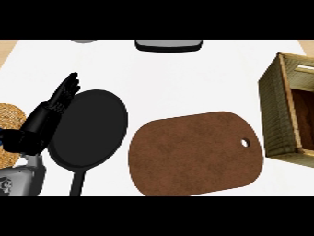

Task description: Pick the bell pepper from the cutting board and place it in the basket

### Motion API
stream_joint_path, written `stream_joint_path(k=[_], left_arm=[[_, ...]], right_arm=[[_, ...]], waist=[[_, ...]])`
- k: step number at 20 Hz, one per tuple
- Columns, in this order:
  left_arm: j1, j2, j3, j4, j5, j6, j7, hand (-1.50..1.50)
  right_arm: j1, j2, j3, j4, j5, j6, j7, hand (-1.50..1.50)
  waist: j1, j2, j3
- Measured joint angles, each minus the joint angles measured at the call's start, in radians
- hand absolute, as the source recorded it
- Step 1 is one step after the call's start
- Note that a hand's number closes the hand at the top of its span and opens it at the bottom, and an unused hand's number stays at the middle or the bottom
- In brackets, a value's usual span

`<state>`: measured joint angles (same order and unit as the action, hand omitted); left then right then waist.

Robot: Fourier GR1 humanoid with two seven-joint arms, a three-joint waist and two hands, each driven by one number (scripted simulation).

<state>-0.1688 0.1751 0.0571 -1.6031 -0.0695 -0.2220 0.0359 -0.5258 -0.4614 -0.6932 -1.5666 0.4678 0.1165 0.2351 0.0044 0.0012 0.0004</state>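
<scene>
On the white counter, the brown cutting board (196, 154) lies beside the basket (282, 110).

- I see the left hand (50, 113), fingers straight, beside a black pan (91, 129).
- Brown cutting board (196, 154) lies centre; wooden basket (279, 115) stands at right.

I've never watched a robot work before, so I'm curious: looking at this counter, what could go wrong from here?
1. No bell pepper shows on the brown cutting board, so there may be nothing to pick.
2. The left robot hand rests open right beside the black pan; moving it could nudge the pan.
3. The basket sits at the far right edge, partly out of view, a long reach.
</scene>
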Motion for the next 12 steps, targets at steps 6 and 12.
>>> stream_joint_path(k=[6,12], left_arm=[[0.001,-0.001,0.005,0.013,-0.005,-0.007,-0.014,0.0],[-0.004,-0.01,0.002,0.012,-0.013,-0.005,-0.006,0.0]], right_arm=[[-0.044,-0.074,0.036,0.12,-0.033,-0.047,-0.061,-1.5],[-0.102,-0.122,0.029,0.205,-0.122,-0.068,-0.104,-1.5]], waist=[[0.0,0.0,0.0],[0.0,-0.001,0.0]])
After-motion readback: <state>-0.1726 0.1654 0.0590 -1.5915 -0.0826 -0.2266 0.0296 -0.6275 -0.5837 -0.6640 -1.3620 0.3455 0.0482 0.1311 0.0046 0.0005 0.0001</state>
